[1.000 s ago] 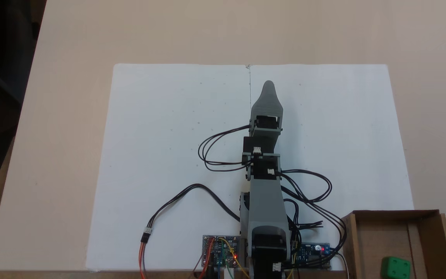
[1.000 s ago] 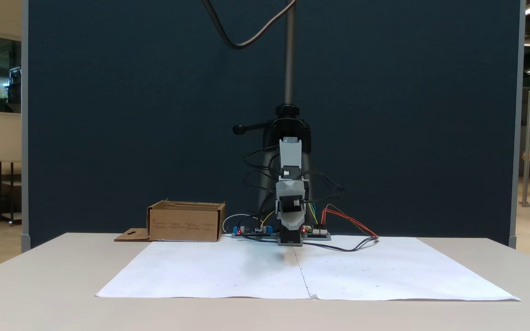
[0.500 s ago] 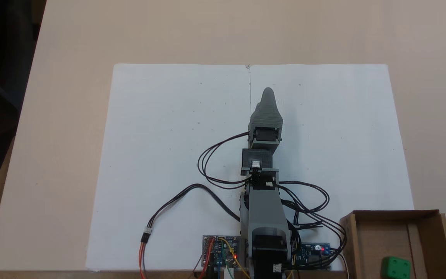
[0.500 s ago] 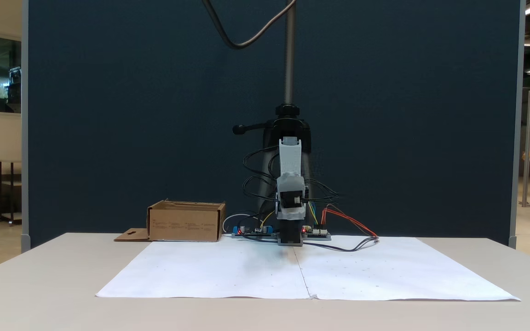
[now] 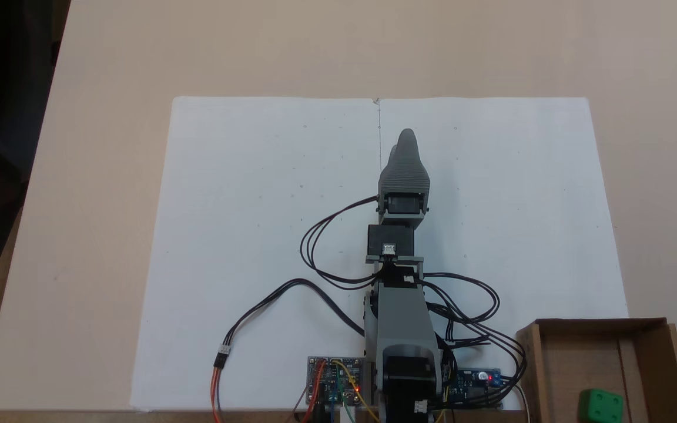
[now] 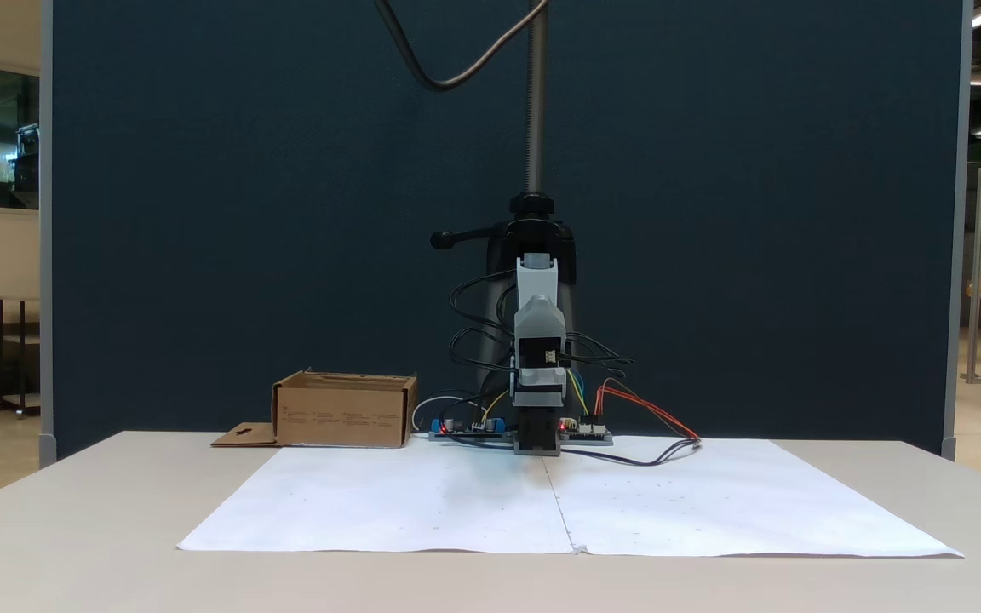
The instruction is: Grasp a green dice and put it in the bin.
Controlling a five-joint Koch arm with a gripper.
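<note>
The green dice (image 5: 600, 406) lies inside the bin (image 5: 556, 352), a brown cardboard box at the lower right of a fixed view; it rests on the bin's floor near the bottom edge. The bin (image 6: 344, 410) stands left of the arm's base in another fixed view, its walls hiding the dice. My gripper (image 5: 404, 138) hangs above the white paper, far from the bin, pointing away from the base. Its grey jaws lie close together with nothing between them. The gripper (image 6: 539, 313) faces that other fixed view head-on, well above the table.
White paper sheets (image 5: 256, 235) cover the middle of the beige table (image 5: 109, 70). Circuit boards (image 5: 336, 380) and loose black cables (image 5: 327, 235) sit around the arm's base. A camera stand pole (image 6: 534, 102) rises behind the arm before a dark panel.
The arm has drawn back slightly toward its base and the gripper has tipped up from nearly level to a slight upward slant. The dice stays still in the bin.
</note>
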